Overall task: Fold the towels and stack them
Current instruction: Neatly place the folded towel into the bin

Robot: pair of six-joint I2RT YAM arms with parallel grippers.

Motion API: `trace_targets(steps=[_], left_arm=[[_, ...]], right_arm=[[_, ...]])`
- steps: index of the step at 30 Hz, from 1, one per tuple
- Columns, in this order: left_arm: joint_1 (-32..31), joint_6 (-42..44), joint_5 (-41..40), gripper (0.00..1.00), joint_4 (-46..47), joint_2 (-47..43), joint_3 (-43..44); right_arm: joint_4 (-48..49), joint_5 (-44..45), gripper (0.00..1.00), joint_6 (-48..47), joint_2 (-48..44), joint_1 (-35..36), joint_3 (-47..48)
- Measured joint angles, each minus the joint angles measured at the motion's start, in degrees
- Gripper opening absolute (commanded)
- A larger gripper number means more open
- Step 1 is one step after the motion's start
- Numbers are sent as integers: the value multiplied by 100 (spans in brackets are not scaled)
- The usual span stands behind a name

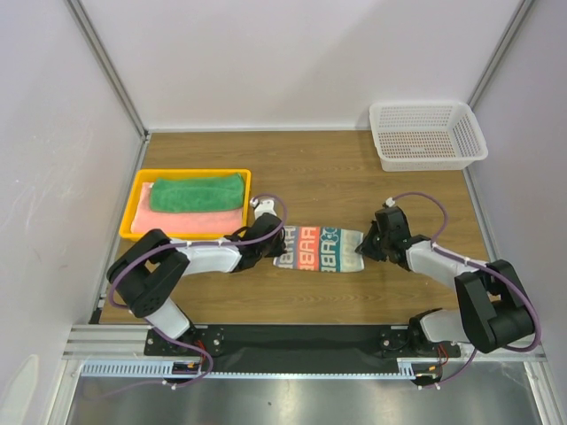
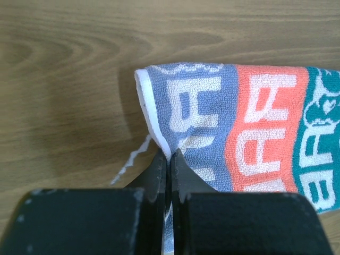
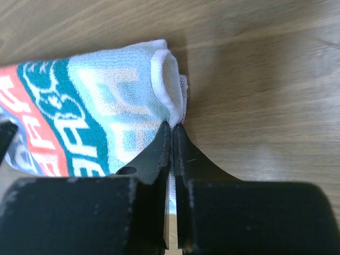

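**Pale Walls Box In a Wood-Grain Surface**

A wood-grain surface (image 1: 337, 173) stretches away beyond the left hand (image 1: 277, 253) and the right hand (image 1: 362, 251) to a plain, pale back wall (image 1: 310, 62). A left wall (image 1: 53, 159) and a right wall (image 1: 540, 133) of the same pale tone stand outward of each hand, meeting the back at slanting metal posts (image 1: 106, 66). Behind the hands, along the near edge, an aluminium rail (image 1: 301, 338) runs above a brushed steel sheet (image 1: 292, 403). The light is soft and even.

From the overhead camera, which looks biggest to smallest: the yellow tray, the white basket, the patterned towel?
Yellow tray and white mesh basket: about equal, too alike to rank.
Patterned towel: clearly smallest.
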Motion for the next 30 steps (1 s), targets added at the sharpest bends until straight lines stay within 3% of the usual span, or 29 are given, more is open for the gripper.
trace_targets(steps=[6,14,21,30], left_arm=[[267,264,-59,0,-415,-142,175],[973,1106,-623,0,-1285,-1139,977],[2481,1744,-667,0,-1657,-1563,1722],[4730,2424,-70,0,-2208,-1532,2302]], right_arm=[[-411,-249,0,-197,42,50,529],[-415,-643,0,-321,675,144,2492],[-142,-1147,0,-317,2218,625,4411],[219,-1836,0,-94,4350,1528,7016]])
